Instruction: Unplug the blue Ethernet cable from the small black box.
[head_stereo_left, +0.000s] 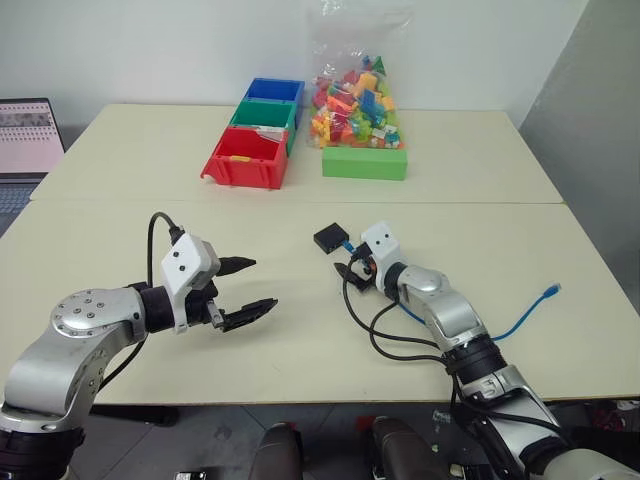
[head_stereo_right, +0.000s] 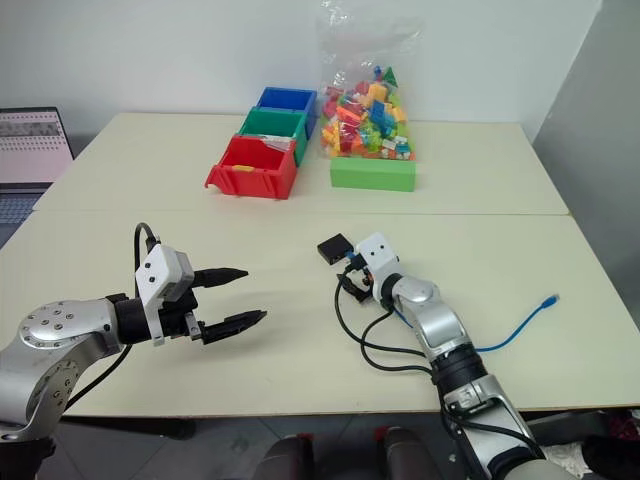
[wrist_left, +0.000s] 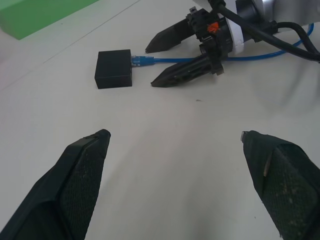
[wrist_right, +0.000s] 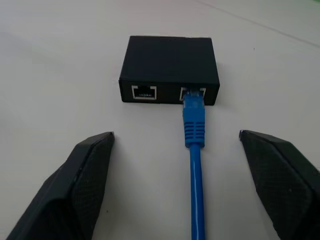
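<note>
The small black box (wrist_right: 170, 67) lies flat on the cream table, with the blue Ethernet cable (wrist_right: 194, 130) plugged into the right one of its two ports. The other port is free. My right gripper (wrist_right: 176, 135) is open just short of the box, with one finger on each side of the cable's plug and neither touching it. From there the cable runs back under my right arm, and its loose end (head_stereo_left: 551, 290) lies near the table's right edge. My left gripper (head_stereo_left: 264, 282) hovers open and empty over the table, left of the box (head_stereo_left: 330, 238).
Red (head_stereo_left: 243, 158), green (head_stereo_left: 265, 117) and blue (head_stereo_left: 274, 91) bins stand in a row at the back. A green box (head_stereo_left: 365, 162) and a bag of coloured bricks (head_stereo_left: 357, 100) are beside them. A laptop (head_stereo_left: 28, 135) sits at the far left.
</note>
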